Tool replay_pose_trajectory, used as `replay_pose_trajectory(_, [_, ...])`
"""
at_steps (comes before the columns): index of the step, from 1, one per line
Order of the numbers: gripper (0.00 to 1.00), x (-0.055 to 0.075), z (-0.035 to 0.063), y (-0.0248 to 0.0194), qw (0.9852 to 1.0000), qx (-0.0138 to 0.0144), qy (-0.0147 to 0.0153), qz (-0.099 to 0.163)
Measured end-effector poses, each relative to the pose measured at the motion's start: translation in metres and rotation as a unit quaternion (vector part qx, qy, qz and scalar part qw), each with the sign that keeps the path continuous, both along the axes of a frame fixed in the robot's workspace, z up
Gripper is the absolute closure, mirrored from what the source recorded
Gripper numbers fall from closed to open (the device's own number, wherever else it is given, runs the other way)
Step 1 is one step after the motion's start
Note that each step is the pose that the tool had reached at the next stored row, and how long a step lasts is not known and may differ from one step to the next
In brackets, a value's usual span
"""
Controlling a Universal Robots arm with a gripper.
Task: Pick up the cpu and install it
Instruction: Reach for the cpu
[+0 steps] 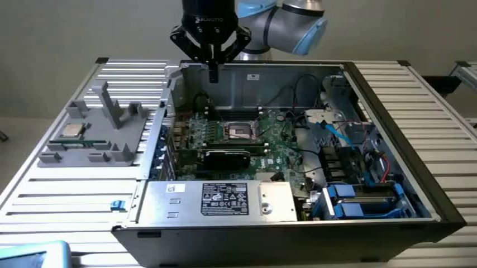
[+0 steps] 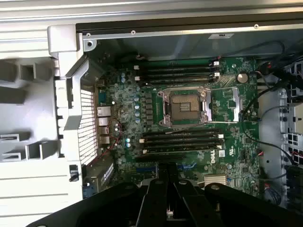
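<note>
Your black two-finger gripper (image 1: 214,75) hangs above the back wall of the open black computer case (image 1: 417,184). Its jaws are pressed together with nothing held between them (in the wrist view the gripper (image 2: 167,174) shows as one dark wedge, the two fingers meeting along their length).

The small, flat, square silvery-beige cpu (image 1: 72,130) lies on the grey plastic fixture (image 1: 111,153). That fixture rests on the slatted metal table (image 1: 67,190), beside the case on the exterior view's left. The cpu is well apart from the gripper and untouched.

Inside the case you can see the green motherboard (image 1: 280,148) (image 2: 123,118). On it the silver metal square socket frame (image 1: 240,131) (image 2: 184,106) sits with its dark centre showing, between rows of long black memory slots (image 2: 182,139). In the wrist view the closed fingertips stand over the board just beyond one of those rows, near the socket frame but not over it. A silver metal power-supply box with a white label (image 1: 223,198) fills the near end of the case.
</note>
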State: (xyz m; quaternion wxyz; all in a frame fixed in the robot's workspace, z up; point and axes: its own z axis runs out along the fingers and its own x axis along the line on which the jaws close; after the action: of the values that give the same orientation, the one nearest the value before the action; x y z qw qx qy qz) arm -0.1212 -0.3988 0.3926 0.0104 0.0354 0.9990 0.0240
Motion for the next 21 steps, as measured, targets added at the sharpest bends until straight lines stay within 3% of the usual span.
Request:
replay_pose_trajectory(15, [0.88,-0.001,0.0000,0.0000,1.0000,0.0000,0.0000,0.000])
replay_pose_trajectory(21, [0.88,-0.025,0.0000,0.0001,1.0000,0.0000,0.0000,0.000])
